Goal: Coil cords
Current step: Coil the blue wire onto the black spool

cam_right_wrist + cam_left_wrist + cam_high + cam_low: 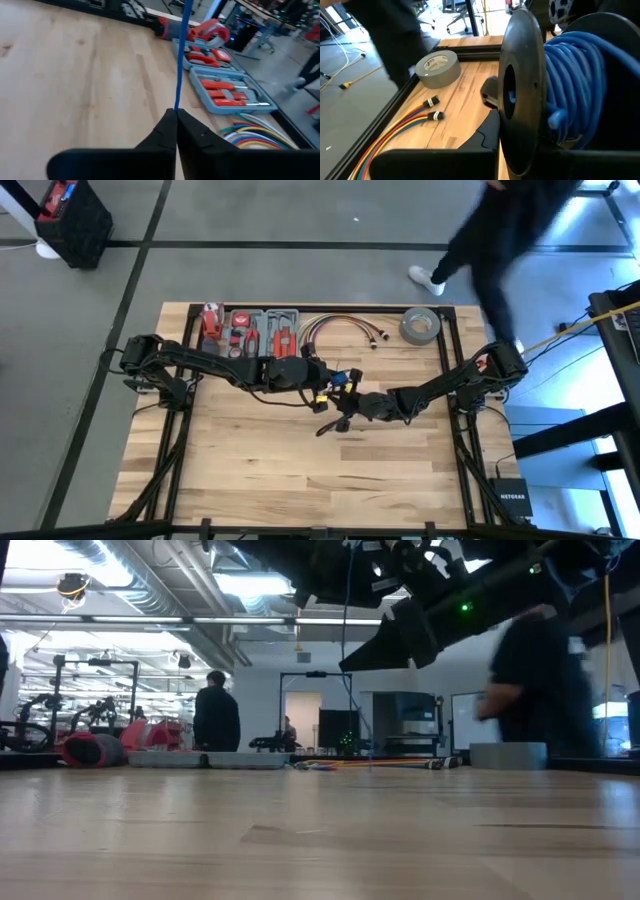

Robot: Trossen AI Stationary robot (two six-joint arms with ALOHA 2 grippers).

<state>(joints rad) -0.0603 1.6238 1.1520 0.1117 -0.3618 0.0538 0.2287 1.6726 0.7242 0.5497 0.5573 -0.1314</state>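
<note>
Over mid-table in the high view, the left gripper (330, 385) and right gripper (345, 412) nearly meet, with a tool tray (252, 332), coloured cables (340, 330) and a tape roll (420, 326) along the far edge. At table height, both arms hang overhead; a thin blue cord (349, 650) drops between them. Past the left wrist, blue cord is wound on a black spool (522, 85); whether those fingers grip it, I cannot tell. Past the right wrist, closed fingers (172, 131) pinch the cord taut.

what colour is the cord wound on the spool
Blue cord, wound on a black spool; clearest in the left wrist view.
</note>
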